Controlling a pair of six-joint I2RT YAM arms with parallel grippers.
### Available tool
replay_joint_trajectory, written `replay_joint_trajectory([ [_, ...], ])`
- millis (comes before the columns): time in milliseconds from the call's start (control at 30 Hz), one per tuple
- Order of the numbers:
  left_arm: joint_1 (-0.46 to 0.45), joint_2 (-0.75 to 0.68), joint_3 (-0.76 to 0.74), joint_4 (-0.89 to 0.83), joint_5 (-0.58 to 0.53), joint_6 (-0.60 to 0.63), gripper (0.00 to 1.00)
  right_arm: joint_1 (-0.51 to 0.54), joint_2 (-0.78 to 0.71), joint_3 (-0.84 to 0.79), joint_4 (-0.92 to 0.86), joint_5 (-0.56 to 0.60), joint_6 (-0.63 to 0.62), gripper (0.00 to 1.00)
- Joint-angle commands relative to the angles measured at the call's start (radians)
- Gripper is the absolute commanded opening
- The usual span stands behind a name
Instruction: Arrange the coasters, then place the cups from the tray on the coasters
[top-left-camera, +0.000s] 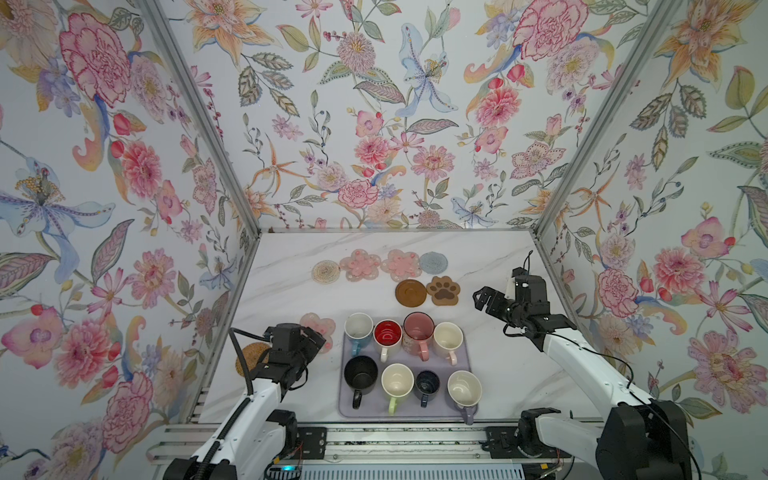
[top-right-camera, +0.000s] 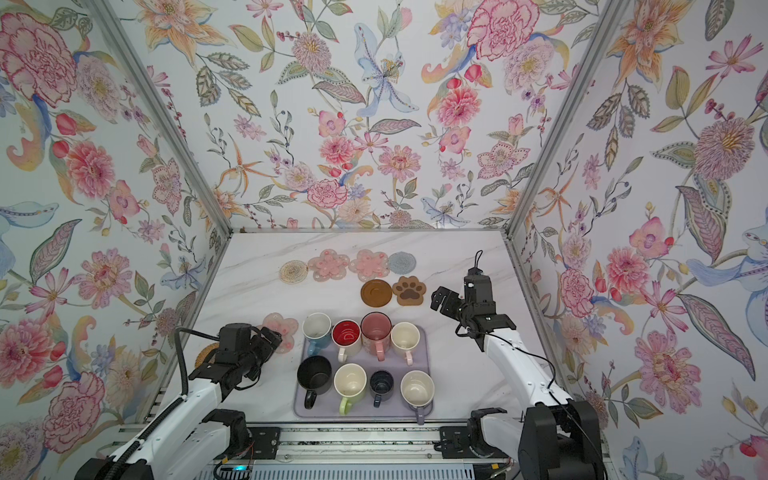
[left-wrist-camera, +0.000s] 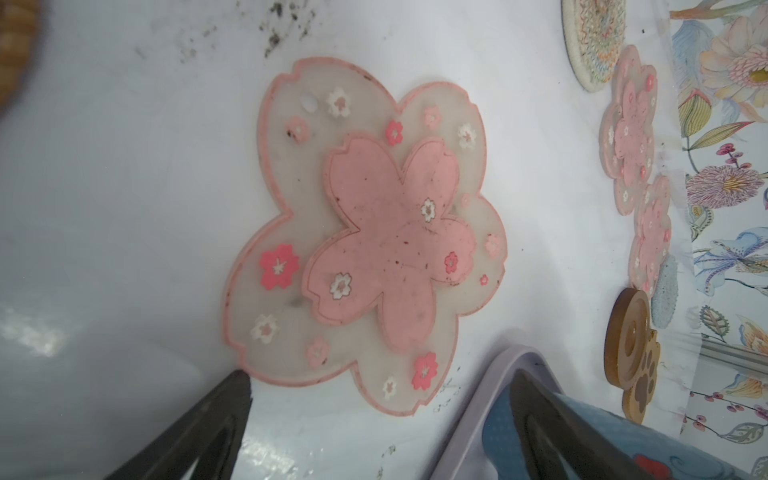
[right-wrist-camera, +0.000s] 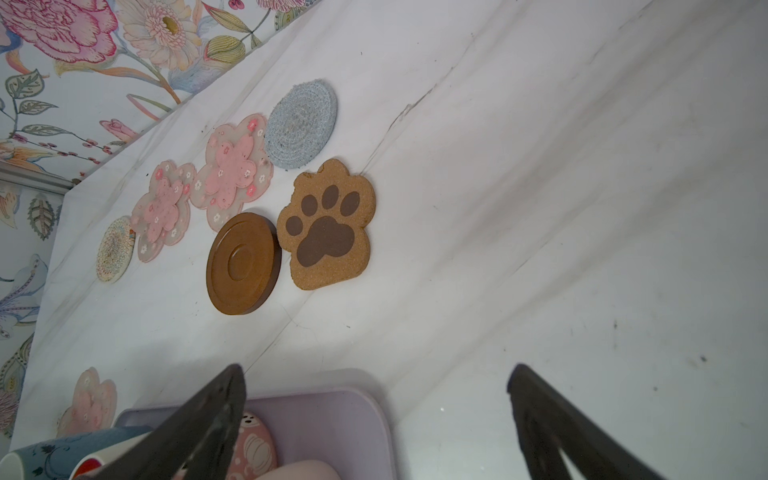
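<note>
On your lavender tray (top-left-camera: 409, 412): eight cups (top-left-camera: 397, 380), upright. Left gripper (left-wrist-camera: 381, 374): fingers (left-wrist-camera: 199, 432) wide apart, empty, above a pink flower coaster (left-wrist-camera: 365, 232). Right gripper (right-wrist-camera: 376, 368): likewise wide, empty.

A robot lab's test booth, not a lived-in room: three flat panels of flowered wallpaper (top-left-camera: 374, 124) meet at bare aluminium posts (top-left-camera: 199, 116) around a marble-look surface (top-left-camera: 291, 299), and two white arms (top-left-camera: 582, 357) are mounted on a metal rail (top-left-camera: 395, 440) along the lower edge of the frame.
</note>
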Motion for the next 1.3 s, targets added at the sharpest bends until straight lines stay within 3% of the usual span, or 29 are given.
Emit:
replay_joint_trajectory([
  [0,-0.004,0.042,-0.014,0.092,0.037,-0.031,0.99,-0.002,0.006,0.005,0.007,-0.009,-0.001,0.99],
  [800,0.0,0.371,0.146,0.245,0.062,0.119,0.99,-0.003,-0.001,0.011,-0.007,0.001,-0.002,0.99],
  [967,0.024,0.379,0.206,0.168,0.053,0.205,0.99,-0.003,0.0,0.017,-0.008,0.002,-0.004,0.99],
  [1267,0.133,0.269,0.304,-0.029,-0.022,0.452,0.99,-0.004,-0.002,0.022,-0.014,0.002,-0.013,0.99],
])
